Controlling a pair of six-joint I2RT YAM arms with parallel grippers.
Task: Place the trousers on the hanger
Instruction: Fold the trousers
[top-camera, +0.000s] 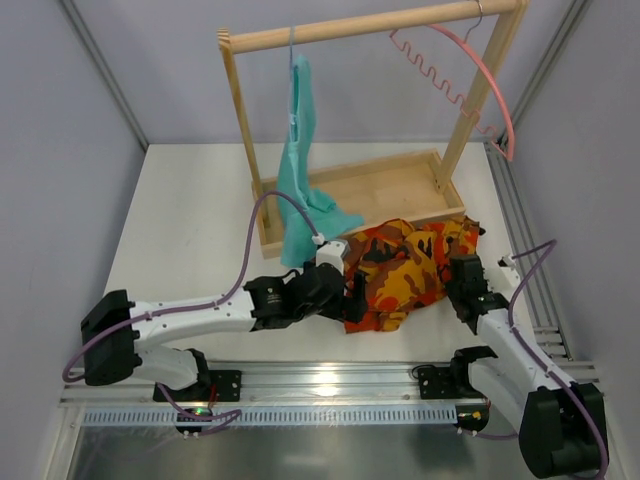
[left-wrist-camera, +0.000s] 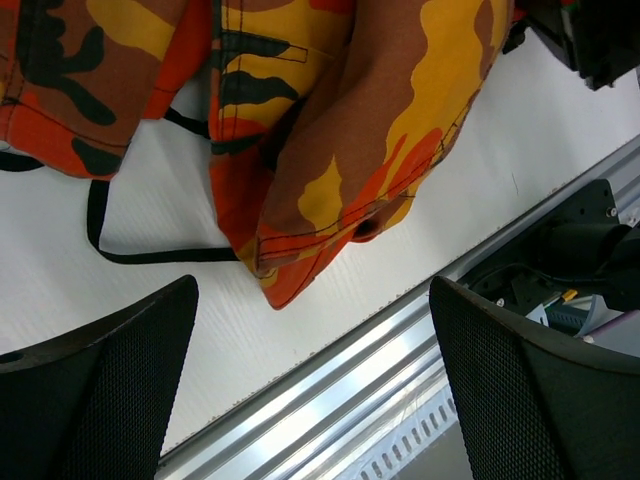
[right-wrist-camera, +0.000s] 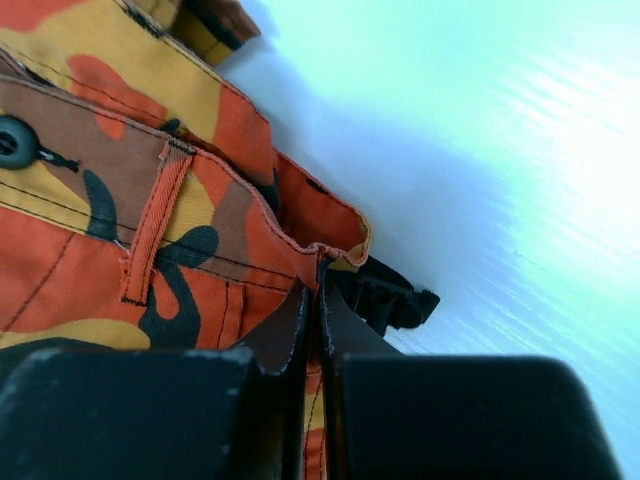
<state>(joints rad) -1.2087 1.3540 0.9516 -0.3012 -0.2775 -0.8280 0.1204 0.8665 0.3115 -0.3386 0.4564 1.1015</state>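
Observation:
The camouflage trousers (top-camera: 405, 270) lie crumpled on the white table in front of the wooden rack. My right gripper (top-camera: 462, 275) is at their right edge; in the right wrist view it (right-wrist-camera: 318, 290) is shut on the waistband hem of the trousers (right-wrist-camera: 150, 200), beside a belt loop and a black button. My left gripper (top-camera: 345, 285) sits at the trousers' left edge. Its wide-open fingers (left-wrist-camera: 100, 390) have only bare table between them, just short of a trouser corner (left-wrist-camera: 320, 190). The pink hanger (top-camera: 480, 75) hangs by its hook from the rail at the far right.
A teal garment (top-camera: 300, 170) hangs from the wooden rail (top-camera: 370, 25) on the left, trailing into the wooden tray base (top-camera: 380, 190). An aluminium rail (top-camera: 330, 380) runs along the near table edge. A black drawstring (left-wrist-camera: 110, 235) loops on the table.

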